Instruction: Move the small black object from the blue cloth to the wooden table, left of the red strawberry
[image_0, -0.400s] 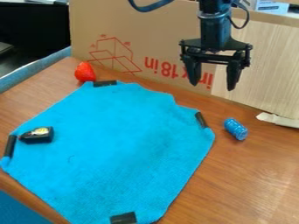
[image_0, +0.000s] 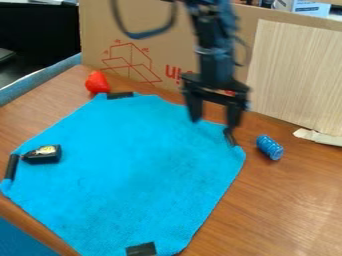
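1. The gripper (image_0: 213, 124) hangs over the far right edge of the blue cloth (image_0: 133, 165), fingers apart and nothing between them.
2. The cloth lies spread on the table (image_0: 287, 200). A black bottle (image_0: 43, 154) rests on its left side, a strawberry (image_0: 97, 82) sits just off its far left, and a blue can (image_0: 270, 147) lies to its right.
3. I'd call this positioning, ahead of any grasp; the next move calls for careful alignment.

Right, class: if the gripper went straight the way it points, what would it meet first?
Probably the blue cloth below the gripper, or the black strip at its edge; the height is hard to judge.
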